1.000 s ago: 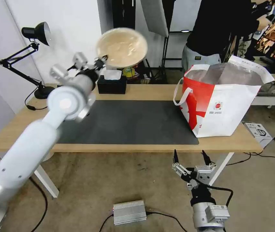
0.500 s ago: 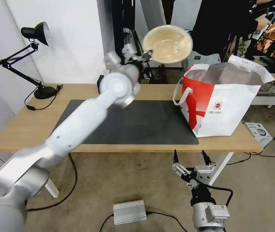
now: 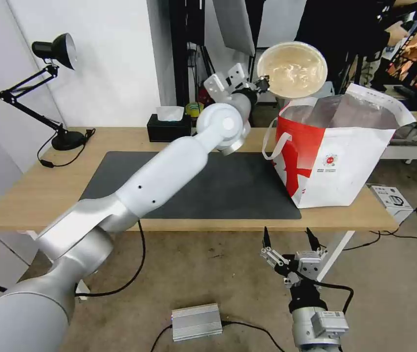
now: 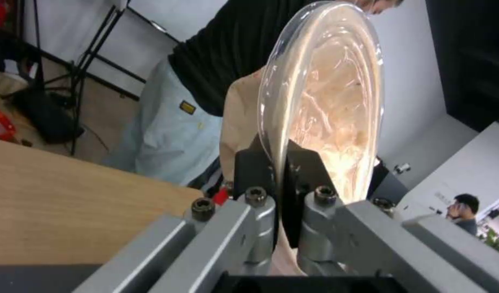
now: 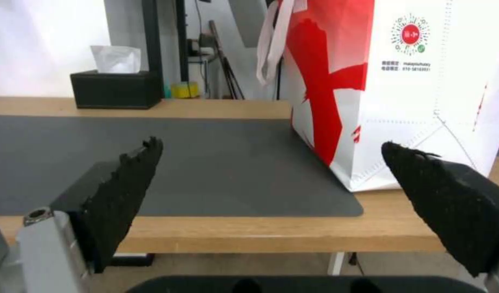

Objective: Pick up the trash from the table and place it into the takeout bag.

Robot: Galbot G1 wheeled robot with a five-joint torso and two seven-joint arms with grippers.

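My left gripper [image 3: 263, 83] is shut on the rim of the shallow beige bowl [image 3: 292, 69], held on edge high above the table, just left of the takeout bag's open mouth. In the left wrist view the bowl [image 4: 325, 101] stands upright between the gripper [image 4: 284, 171] pads. The white takeout bag [image 3: 338, 151] with its red panel stands at the table's [image 3: 208, 139] right end, silvery lining showing. It appears as the bag [image 5: 401, 89] in the right wrist view. My right gripper [image 3: 289, 239] is held open in front of the table's front edge, above the height of the top, nothing between its fingers.
A black tissue box [image 3: 168, 128] sits at the back of the table and a black desk lamp [image 3: 47, 93] at the far left. The dark grey mat [image 3: 218, 190] lies bare. A person in black stands behind the bag. Cables and a metal box [image 3: 196, 321] lie on the floor.
My left arm has swung to the right with the beige bowl, from above the tissue box to beside the bag's mouth. The right arm has not moved.
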